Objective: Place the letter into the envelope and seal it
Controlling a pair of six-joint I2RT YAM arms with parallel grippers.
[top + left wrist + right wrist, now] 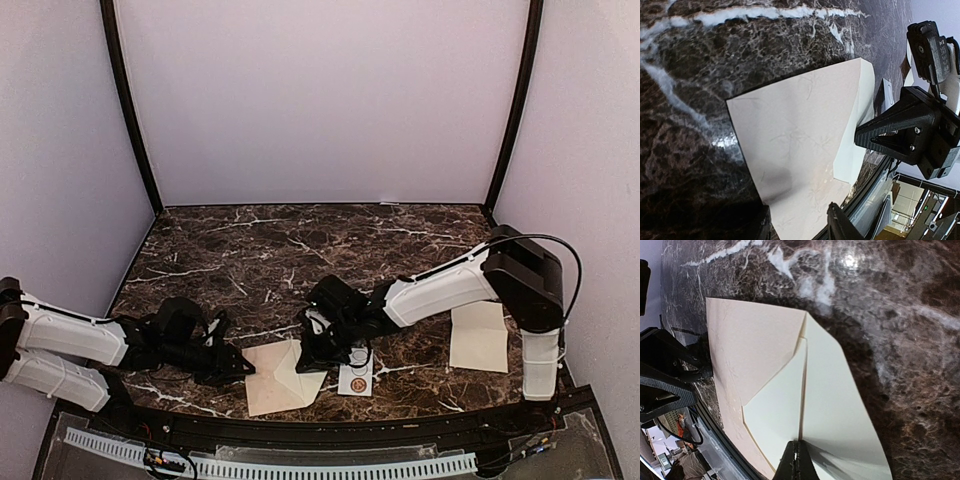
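Right hand (797,458): pinches the envelope (755,355) flap.
Left hand (801,223): half-spread (astride its edge).
Risk: we may tear the flap by tugging.

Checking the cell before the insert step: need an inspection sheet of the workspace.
Surface: dark marble table, white veins.
Job's things: envelope at the near edge, flap open; letter flat at far right, apart from the envelope.
Clutter: small white card printed with circles, just right of the envelope.
Hands: left hand open at the envelope's left edge; right hand shut on the flap.
Cables: black cable looping off the right arm.
Surroundings: pale walls, black corner posts.
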